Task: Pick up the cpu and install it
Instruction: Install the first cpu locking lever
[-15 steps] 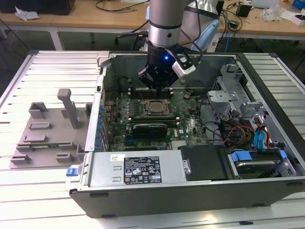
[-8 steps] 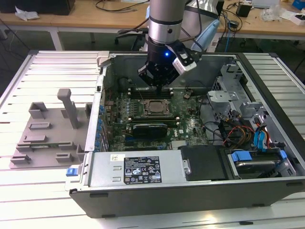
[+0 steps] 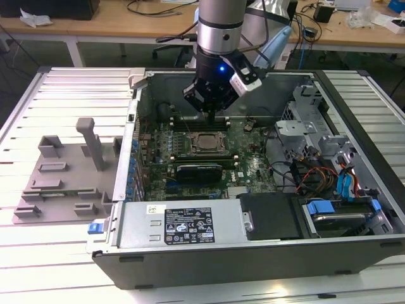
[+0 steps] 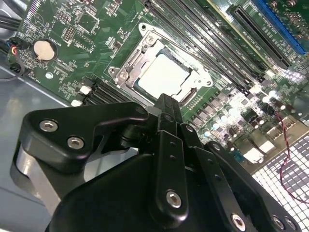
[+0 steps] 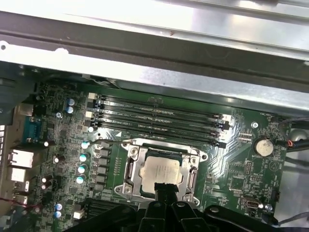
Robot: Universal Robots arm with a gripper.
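The cpu [image 3: 204, 140] lies flat in the silver socket frame [image 3: 190, 151] on the green motherboard, inside the open computer case. Its pale silver top shows in both wrist views [image 4: 161, 77] [image 5: 161, 170], seated within the metal-edged frame. My gripper [image 3: 212, 116] hangs just above the socket's far edge, a short way over the cpu. In both wrist views its black fingertips [image 4: 166, 100] [image 5: 164, 187] are pressed together with nothing between them, just short of the chip's edge.
The case wall [image 3: 136, 126] surrounds the board, with the power supply [image 3: 183, 221] along its near side and a drive cage [image 3: 316, 126] with cables at the exterior view's right. Memory slots [image 5: 159, 118] run beside the socket. A grey fixture tray [image 3: 63, 171] with upright posts lies outside the case.
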